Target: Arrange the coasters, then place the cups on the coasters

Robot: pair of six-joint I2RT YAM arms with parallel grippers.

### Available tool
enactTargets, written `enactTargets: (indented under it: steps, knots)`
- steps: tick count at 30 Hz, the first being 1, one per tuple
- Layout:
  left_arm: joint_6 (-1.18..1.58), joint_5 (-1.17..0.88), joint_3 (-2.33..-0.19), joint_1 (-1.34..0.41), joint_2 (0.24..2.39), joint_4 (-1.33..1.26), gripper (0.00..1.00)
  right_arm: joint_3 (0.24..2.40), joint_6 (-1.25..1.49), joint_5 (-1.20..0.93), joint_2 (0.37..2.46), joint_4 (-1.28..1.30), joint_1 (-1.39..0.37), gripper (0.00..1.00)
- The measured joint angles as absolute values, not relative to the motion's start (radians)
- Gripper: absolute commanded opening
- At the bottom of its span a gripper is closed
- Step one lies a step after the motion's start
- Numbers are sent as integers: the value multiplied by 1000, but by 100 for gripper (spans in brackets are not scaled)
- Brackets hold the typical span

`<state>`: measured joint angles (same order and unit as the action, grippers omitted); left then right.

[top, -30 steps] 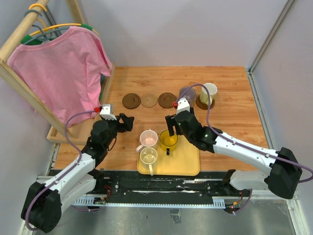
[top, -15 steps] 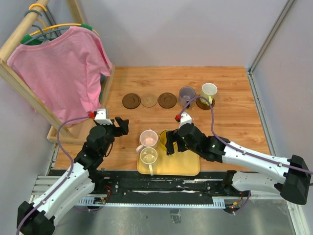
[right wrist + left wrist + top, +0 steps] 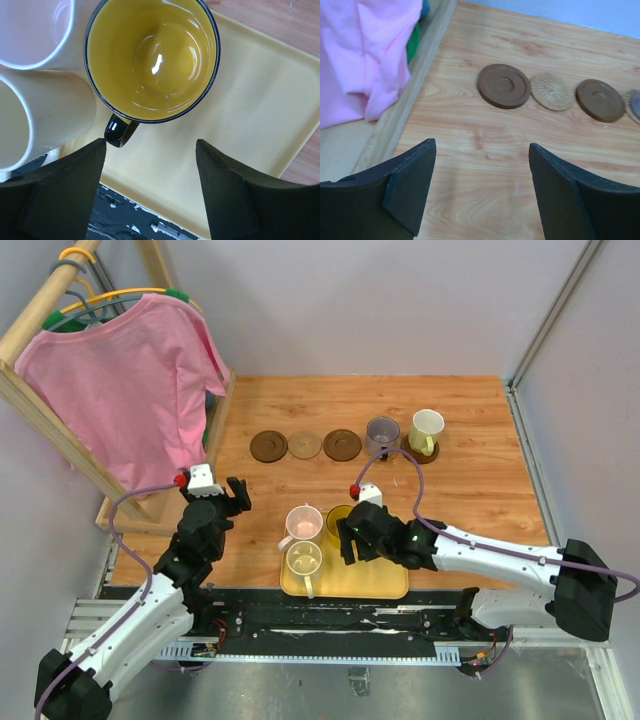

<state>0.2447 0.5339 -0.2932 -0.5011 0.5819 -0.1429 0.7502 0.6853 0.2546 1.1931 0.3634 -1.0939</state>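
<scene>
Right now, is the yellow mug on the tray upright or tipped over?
Upright: the right wrist view looks down into the yellow mug, standing on the tray.

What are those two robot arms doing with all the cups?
They are putting cups on coasters. The grey cup and the white cup already sit on coasters at the back, next to three bare coasters in a row. The pink cup, cream cup and yellow cup wait on the tray. The right tool hangs open over the yellow cup, holding nothing. The left tool is open above the table, also empty.
</scene>
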Motion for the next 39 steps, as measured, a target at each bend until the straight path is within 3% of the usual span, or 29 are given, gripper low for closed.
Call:
enactTargets:
  steps: [11,18,30,39]
  knots:
    - [49,636,-212,-492,632,-360,77,754,711,253,1225,365,-1098,71]
    - [-4,507,-125,-296,665,-537,77,754,719,258,1224,368,-1101,72]
    - [-19,285,-92,-88,1075,-896,80,758,732,284,1227,376,-1116,69]
    - [55,154,-88,44,1169,-1032,85,787,735,314,1269,382,-1134,66]
